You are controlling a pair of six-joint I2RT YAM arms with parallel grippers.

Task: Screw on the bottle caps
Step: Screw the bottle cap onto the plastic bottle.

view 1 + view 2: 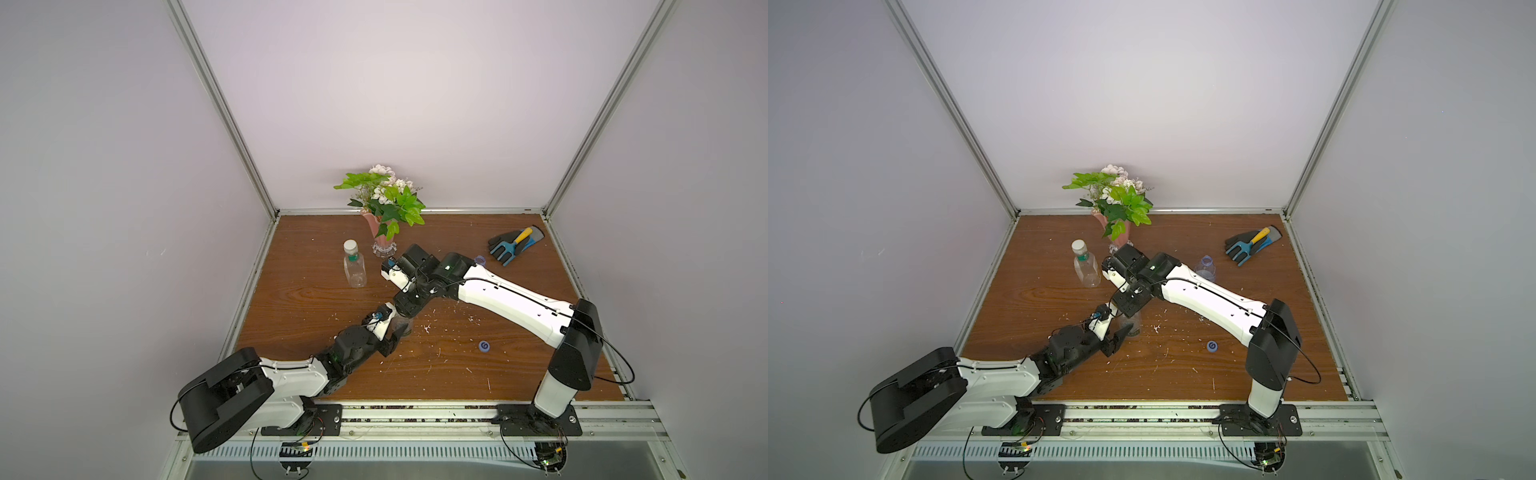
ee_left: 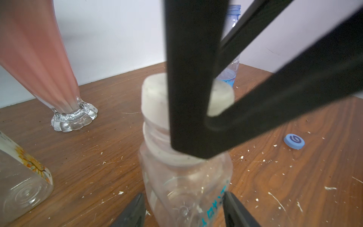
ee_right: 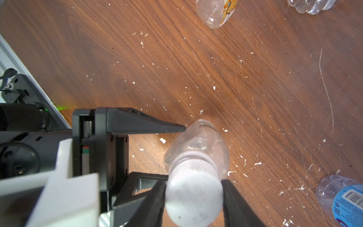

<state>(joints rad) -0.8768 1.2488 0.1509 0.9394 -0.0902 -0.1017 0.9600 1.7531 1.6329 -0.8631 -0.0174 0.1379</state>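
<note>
Here the cap [image 3: 194, 198] sits on the neck of the bottle [image 2: 186, 182], upright near the middle of the surface [image 3: 196, 59]. The right end effector [image 3: 194, 180] straddles the cap from above; whether its pads press I cannot tell. The left end effector [image 2: 183, 196] is clamped on the body. Likely best: squeeze squarely, twist about the neck's axis, press down lightly.
</note>
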